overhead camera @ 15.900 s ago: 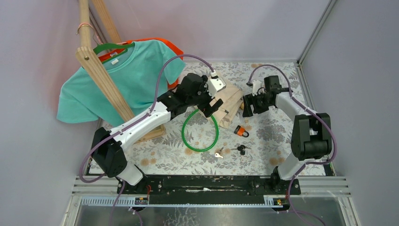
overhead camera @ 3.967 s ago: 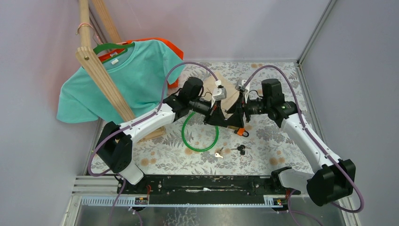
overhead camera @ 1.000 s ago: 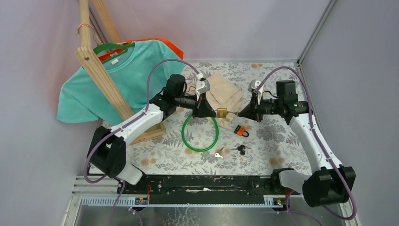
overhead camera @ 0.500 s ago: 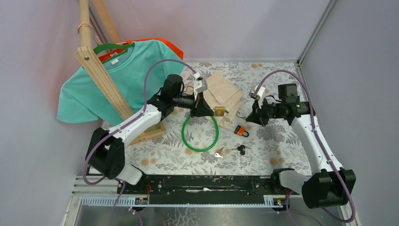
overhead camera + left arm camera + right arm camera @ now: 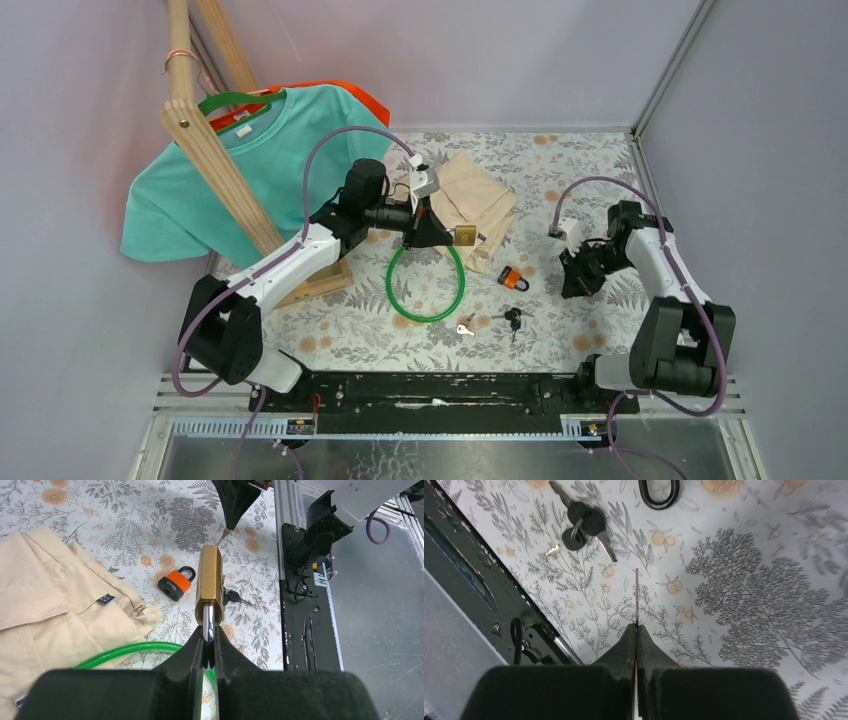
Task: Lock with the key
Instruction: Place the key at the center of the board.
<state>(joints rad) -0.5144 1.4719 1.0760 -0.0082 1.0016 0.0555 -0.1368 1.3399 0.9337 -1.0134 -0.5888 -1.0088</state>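
A brass padlock [image 5: 465, 236] hangs in the air over the green ring, its steel shackle pinched in my left gripper [image 5: 440, 232], which is shut on it. In the left wrist view the padlock [image 5: 209, 580] sticks straight out from the gripper [image 5: 209, 637]. My right gripper [image 5: 575, 287] is low over the table at the right, well apart from the padlock. It is shut on a thin key [image 5: 636, 597], seen edge-on beyond the gripper [image 5: 636, 627].
An orange padlock [image 5: 512, 278] lies between the arms, with a bunch of black keys [image 5: 513, 317] and a silver key [image 5: 465, 326] nearer the front. A green cable ring [image 5: 425, 285], a folded beige cloth [image 5: 480, 205] and a teal T-shirt [image 5: 250, 170] on a wooden rack fill the left and middle.
My right arm has pulled away from the brass padlock, swinging right and down toward the table with the key still pinched. The left arm has barely moved.
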